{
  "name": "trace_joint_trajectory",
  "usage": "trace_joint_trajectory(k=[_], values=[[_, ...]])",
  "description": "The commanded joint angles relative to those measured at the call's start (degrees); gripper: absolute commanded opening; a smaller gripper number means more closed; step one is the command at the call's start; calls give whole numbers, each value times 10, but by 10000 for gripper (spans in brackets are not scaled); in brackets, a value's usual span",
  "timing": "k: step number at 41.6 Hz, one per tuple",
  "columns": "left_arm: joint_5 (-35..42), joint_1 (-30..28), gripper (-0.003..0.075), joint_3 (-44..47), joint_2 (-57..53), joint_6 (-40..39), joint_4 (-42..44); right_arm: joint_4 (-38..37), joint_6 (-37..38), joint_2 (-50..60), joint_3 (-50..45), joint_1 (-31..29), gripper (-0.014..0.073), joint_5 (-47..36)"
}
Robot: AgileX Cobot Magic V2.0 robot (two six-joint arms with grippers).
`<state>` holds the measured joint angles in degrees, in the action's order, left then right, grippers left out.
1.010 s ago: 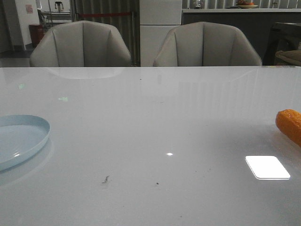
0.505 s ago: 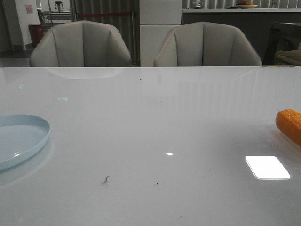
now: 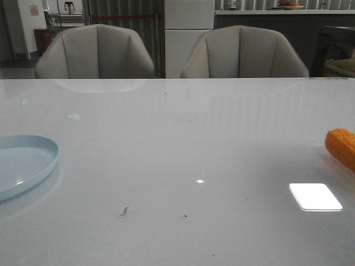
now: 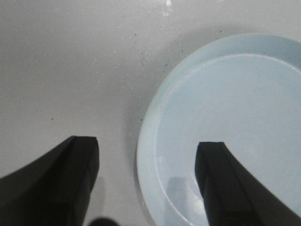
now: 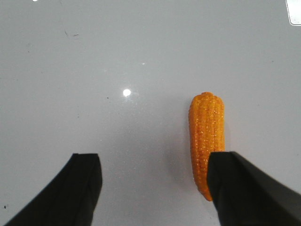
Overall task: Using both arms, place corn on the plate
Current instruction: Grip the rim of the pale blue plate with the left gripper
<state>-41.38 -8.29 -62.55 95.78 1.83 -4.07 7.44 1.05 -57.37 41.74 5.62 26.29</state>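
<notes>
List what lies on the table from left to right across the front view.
plate at the left edge → small dark speck → tiny bright glint → bright rectangular light reflection → corn at the right edge. No claw shows in this view.

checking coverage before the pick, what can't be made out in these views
- Corn: front view's right edge cuts it off; in the right wrist view a finger covers its near end.
- Plate: cut by the front view's left edge; a finger hides part.
- Neither arm shows in front view.
</notes>
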Motion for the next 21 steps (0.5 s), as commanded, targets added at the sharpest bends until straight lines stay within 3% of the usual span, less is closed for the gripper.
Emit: trace_joint_trajectory(k=[1,21], values=[[-5,0,491,-41,8,-6,-8,6,-1,6,23,-1,573,-30],[-9,0,490,-51,78,-6,-12,6,-1,6,23,-1,573,-30]])
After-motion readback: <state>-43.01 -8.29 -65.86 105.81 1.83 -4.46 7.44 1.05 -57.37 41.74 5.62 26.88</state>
